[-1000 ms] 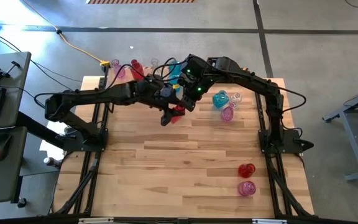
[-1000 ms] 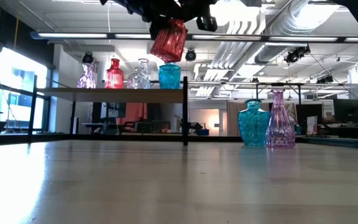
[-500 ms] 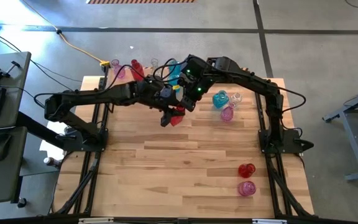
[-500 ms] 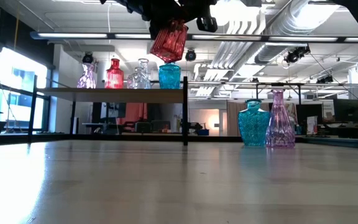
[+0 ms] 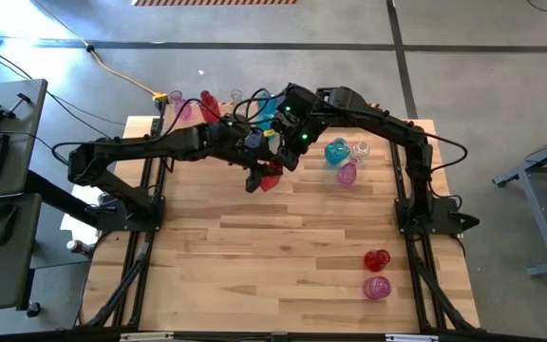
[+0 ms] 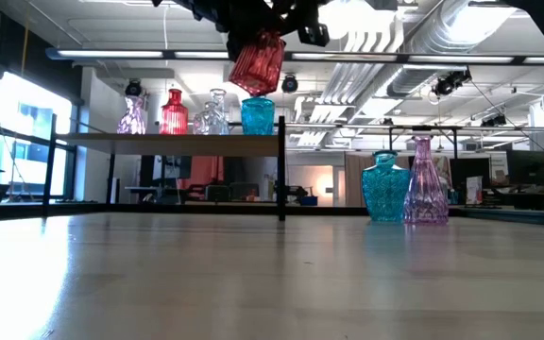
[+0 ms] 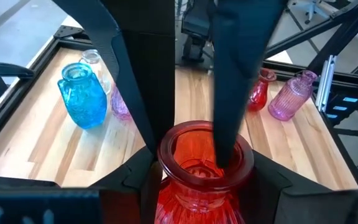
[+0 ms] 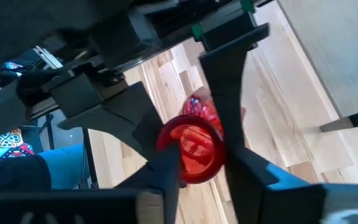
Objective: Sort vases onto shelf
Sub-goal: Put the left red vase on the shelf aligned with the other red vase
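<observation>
A red glass vase [image 6: 256,62] hangs tilted high above the table's far middle. My left gripper [image 5: 264,177] reaches in from the table's left and is shut on it. My right gripper [image 5: 286,152] comes from the right and stands open over the vase's mouth [image 7: 204,152], with one finger [image 7: 229,118] inside it and the other finger [image 7: 143,93] outside the rim. Whether those fingers touch the glass, I cannot tell. The shelf [image 6: 173,138] at the far left carries pink, red, clear and teal vases standing upright. My left gripper pinches the red vase just below its rim [image 7: 166,186], one finger on each side of it. The fingers come from the table's left, slanting down. The vase is lifted clear of the table and hangs tilted, body down.
A teal vase [image 5: 335,150], a clear one [image 5: 359,149] and a pink one [image 5: 348,174] stand on the table right of the grippers. A red vase [image 5: 376,259] and a pink vase [image 5: 376,287] stand near the front right. Bare tabletop [image 5: 254,256] lies in the middle and front.
</observation>
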{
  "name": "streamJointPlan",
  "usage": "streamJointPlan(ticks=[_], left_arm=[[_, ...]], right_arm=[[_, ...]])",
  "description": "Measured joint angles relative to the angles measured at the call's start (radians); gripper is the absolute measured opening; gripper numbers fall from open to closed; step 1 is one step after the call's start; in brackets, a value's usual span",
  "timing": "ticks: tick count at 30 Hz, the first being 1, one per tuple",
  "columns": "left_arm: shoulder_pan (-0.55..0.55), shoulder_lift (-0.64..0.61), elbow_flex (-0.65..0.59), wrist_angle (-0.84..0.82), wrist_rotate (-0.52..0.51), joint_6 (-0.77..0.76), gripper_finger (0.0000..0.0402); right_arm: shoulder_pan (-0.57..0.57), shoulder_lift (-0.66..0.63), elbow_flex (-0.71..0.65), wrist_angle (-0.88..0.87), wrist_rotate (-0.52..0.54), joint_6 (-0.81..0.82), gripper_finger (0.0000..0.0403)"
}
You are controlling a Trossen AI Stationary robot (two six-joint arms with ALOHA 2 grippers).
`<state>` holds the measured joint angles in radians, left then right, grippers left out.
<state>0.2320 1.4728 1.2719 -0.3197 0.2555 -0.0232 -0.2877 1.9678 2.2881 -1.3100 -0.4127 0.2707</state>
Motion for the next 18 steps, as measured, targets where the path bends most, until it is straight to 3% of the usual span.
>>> streamJointPlan(ticks=[10, 18], left_arm=[[0.006, -0.084, -0.009, -0.125, -0.002, -0.013, 0.0145], [0.01, -0.165, -0.003, -0.26, -0.111, -0.004, 0.0139]], right_arm=[[-0.008, -0.026, 0.073, -0.009, -0.005, -0.007, 0.0135], [-0.017, -0.042, 0.069, -0.002, -0.005, -0.006, 0.0135]])
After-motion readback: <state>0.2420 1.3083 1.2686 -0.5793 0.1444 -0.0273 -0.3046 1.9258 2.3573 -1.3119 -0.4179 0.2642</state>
